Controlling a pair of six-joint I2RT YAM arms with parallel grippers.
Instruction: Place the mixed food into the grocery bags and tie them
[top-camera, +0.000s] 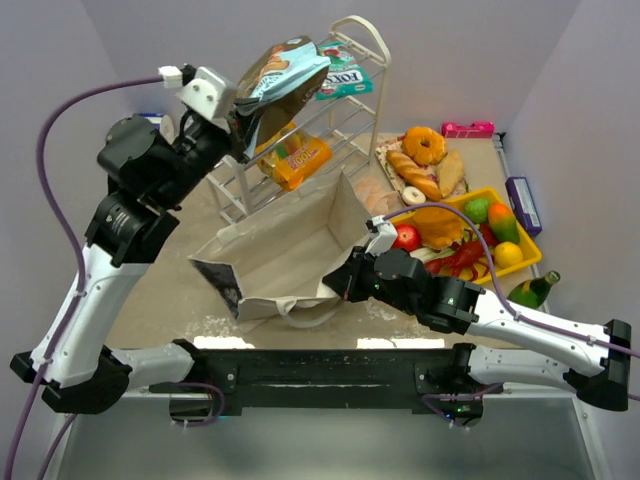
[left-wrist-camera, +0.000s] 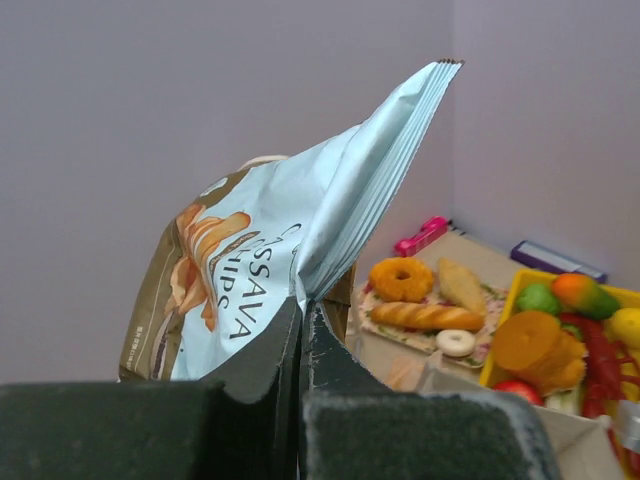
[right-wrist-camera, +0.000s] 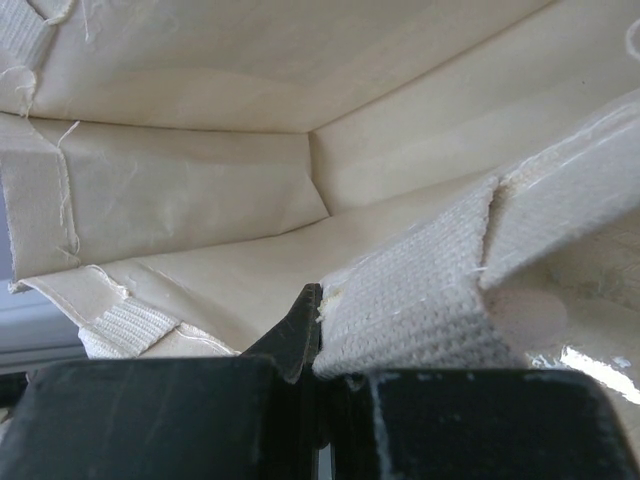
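- A light-blue and brown crinkly snack packet (top-camera: 283, 80) was held aloft, pinched at one lower edge by the clenched left gripper (top-camera: 238, 128). From above it was seen against a white wire rack (top-camera: 352, 118), not yet over any bag.
- A beige cloth tote (top-camera: 290, 250) lay open-mouthed on the table between the arms. Its near rim was clamped in the tightly closed right gripper (top-camera: 343, 285), the jaws shut on the woven strap there.
- Only a thin strip of film was seen between the left jaws. A slip during the swing towards the tote was judged the main hazard, with the packet landing on the rack or the table.
- The packet was puffed and broad. It could be snagged on the tote's slack far wall, or left perched on the rim instead of dropping inside.
- A tug from the right gripper could fold the soft mouth shut just as the packet was lowered.
- An orange packet (top-camera: 300, 160) sat on the rack and a red toy apple (top-camera: 406, 238) in a yellow tray (top-camera: 532, 262), so much packing was judged outstanding.
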